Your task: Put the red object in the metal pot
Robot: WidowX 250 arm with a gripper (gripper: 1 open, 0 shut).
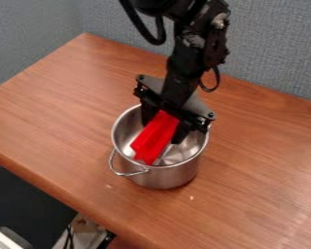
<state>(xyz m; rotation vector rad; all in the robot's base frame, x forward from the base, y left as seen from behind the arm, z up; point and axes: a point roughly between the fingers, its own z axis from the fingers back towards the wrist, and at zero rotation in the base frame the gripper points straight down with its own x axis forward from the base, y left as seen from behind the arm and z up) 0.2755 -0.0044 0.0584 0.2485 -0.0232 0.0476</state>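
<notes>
The fingers [175, 109] are pinching the block [155, 137], its long axis running (slightly askew) from one toward seven o'clock; its low end is leaning over the pot's [173, 176] inside.

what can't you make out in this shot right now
- Fingers' hold on the red block: camera view; the dark gripper covers the block's upper end.
- Pot's far inside wall and part of its floor: camera view; gripper and block are in front.
- Pot's far handle, if any: hidden behind the gripper.
- Upper arm: cut off by the top edge.
- Items at bottom left: cut off by the frame edge.
</notes>
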